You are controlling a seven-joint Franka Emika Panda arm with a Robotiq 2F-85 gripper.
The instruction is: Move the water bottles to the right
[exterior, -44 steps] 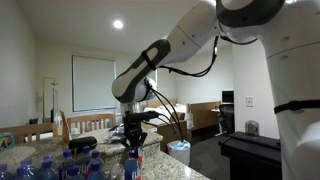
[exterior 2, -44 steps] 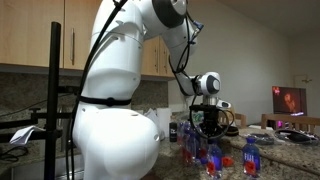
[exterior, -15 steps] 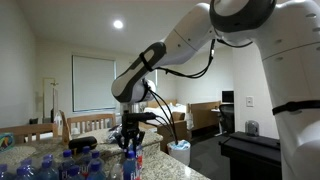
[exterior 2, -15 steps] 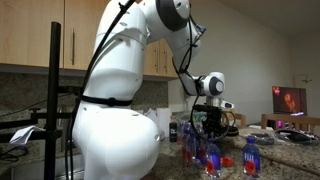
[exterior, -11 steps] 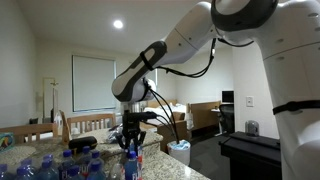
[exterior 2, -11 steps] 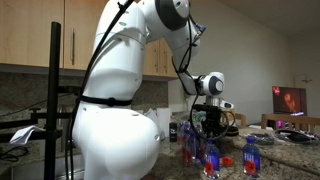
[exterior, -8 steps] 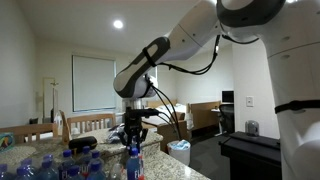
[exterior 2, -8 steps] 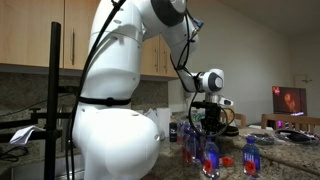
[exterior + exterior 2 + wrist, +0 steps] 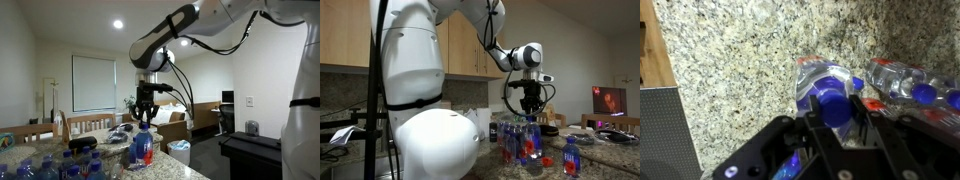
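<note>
Your bottle [image 9: 141, 150] is a small clear one with a blue cap [image 9: 835, 106] and a red label. It hangs upright under the gripper [image 9: 142, 124] above the counter [image 9: 740, 70]. In both exterior views it sits close over the counter top, and you cannot tell from them whether its base is touching the stone [image 9: 529, 142]. How much water is inside does not show either. The wrist view looks straight down on it, with the cap in the middle of the picture and the clear shoulder of the bottle [image 9: 810, 75] spreading out around it over the speckled granite. The gripper [image 9: 837, 112] is clamped on the bottle at its neck. The two dark fingers [image 9: 862, 118] stand only partly apart, one on each side of the cap and tight against it. In an exterior view the gripper [image 9: 529, 118] points straight down at the counter with the bottle directly below. The other bottles [image 9: 70, 166] stand on the counter in a crowd, clear with blue caps, and some carry red labels and some blue. In an exterior view a few of them stand on the counter just beside your bottle, with one further off [image 9: 570, 156]. In the wrist view several more [image 9: 902, 82] show near the right edge of the picture, close beside the one you hold.
</note>
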